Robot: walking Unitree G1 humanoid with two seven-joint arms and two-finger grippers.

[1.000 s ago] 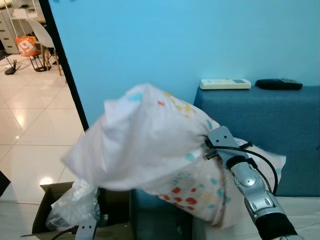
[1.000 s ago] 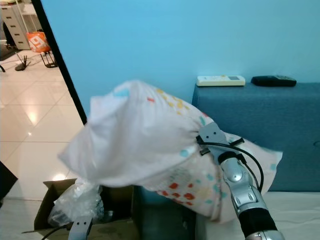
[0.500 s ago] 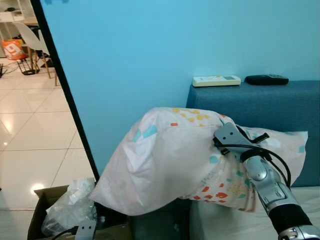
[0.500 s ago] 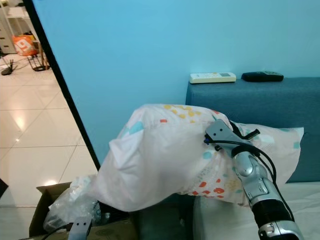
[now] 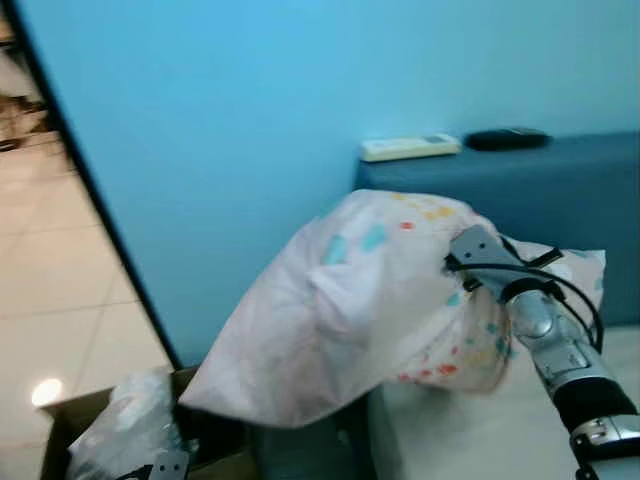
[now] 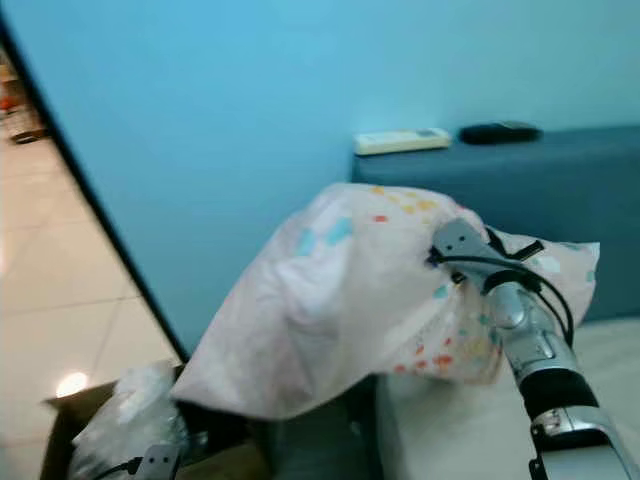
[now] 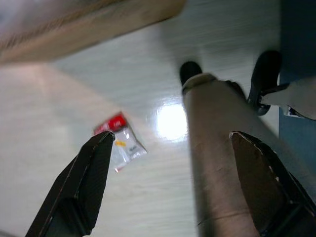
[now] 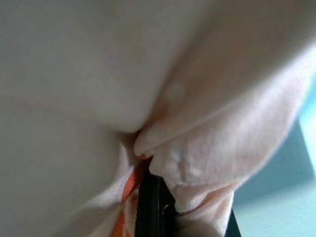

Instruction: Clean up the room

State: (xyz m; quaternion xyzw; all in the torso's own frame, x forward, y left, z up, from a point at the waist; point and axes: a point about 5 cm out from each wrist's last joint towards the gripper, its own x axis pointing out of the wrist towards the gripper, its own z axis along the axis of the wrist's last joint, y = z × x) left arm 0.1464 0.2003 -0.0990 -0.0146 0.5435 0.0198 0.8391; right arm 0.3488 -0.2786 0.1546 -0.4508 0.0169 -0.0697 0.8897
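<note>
White spotted pillow [image 5: 350, 300] clamped in right hand [image 8: 150, 197], overhanging mattress edge [image 5: 385, 440].

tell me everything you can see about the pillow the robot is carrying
The pillow is a soft, white fabric cushion printed with small teal, yellow and red-orange shapes. It looks bulky and crumpled, bunched where the right gripper is shut on it, a black finger buried in the folds. It hangs in the air, tilted, one end sagging toward the cardboard box and the other lying by the blue headboard, above the mattress.
</note>
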